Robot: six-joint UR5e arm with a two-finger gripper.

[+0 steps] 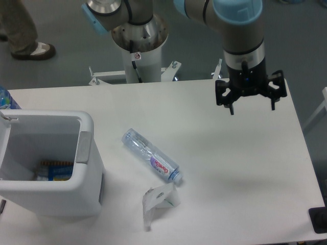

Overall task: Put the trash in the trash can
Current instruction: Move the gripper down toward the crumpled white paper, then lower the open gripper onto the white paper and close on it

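- Hovering over the far right part of the white table (pixel 245 168), my gripper (pixel 249 103) hangs with its fingers spread wide and nothing between them.
- Lying on its side near the table's middle, the crushed plastic bottle (pixel 151 155) points its blue cap toward the near right; the pink-and-white label sits close to that cap.
- Just beside the cap end, toward me, stands the crumpled paper scrap (pixel 159 202), apart from the bottle by a narrow gap as far as I can tell.
- At the left edge sits the white trash can (pixel 84 176), open at the top, well apart from the gripper.
- I judge the step in hand to be the reach for the bottle: I would bring the fingers across its narrow width, not along its length, and close at the clear body, away from the scrap.
- A crushed bottle may flex or roll, so I would squeeze gently and lift straight.
- Partly hidden by the can's wall, items at its bottom show only blue and striped edges.
- A blue-capped object (pixel 6 100) is cut off at the left edge.
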